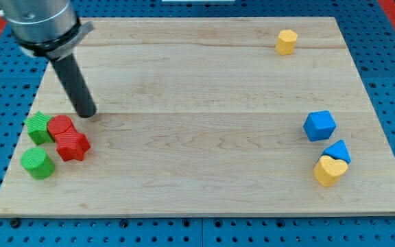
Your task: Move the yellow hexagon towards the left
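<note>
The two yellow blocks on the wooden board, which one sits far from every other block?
The yellow hexagon near the view's top right stands alone. The yellow heart-shaped block at the lower right touches a blue block.

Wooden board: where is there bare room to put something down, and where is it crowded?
The widest bare patch is the middle of the board, between my tip and the blue cube. The top edge left of the yellow hexagon is bare too. It is crowded at the view's lower left, around the red star, and at lower right by the yellow heart.
</note>
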